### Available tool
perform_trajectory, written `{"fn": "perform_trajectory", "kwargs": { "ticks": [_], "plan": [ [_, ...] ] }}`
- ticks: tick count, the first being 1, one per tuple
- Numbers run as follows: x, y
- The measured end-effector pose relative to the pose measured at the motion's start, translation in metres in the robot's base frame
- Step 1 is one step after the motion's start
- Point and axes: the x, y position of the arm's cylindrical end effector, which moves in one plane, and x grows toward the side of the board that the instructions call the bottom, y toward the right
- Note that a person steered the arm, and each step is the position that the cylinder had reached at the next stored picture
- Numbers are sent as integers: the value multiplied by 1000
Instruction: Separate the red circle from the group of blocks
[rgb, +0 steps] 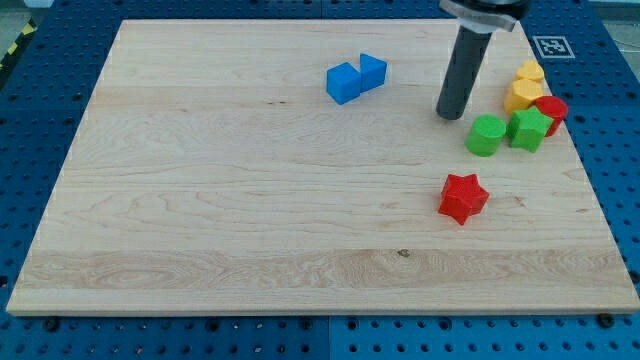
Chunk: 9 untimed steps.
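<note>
My tip (451, 115) low at the view's upper right, seemingly upright.

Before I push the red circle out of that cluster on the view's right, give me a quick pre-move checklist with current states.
1. Red circle located: ok, at the cluster's right edge, partly hidden behind the green block.
2. My tip visible: ok, left of the cluster, touching no block.
3. Direct line from tip to red circle: not ok, the round green block and the yellow blocks lie between.
4. Room to push the circle rightward: not ok, the board edge is close.
5. Red star out of the way: ok, apart, toward the view's bottom.
6. Blue blocks clear: ok.
</note>
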Motion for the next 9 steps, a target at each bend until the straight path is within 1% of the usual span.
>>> {"fn": "perform_trajectory", "kwargs": {
  "ticks": [1,2,3,4,5,6,8,9],
  "plan": [
    [13,4],
    [53,-11],
    [83,-3],
    [108,60],
    [109,160],
    [96,182],
    [29,181],
    [18,166]
  ]
}}
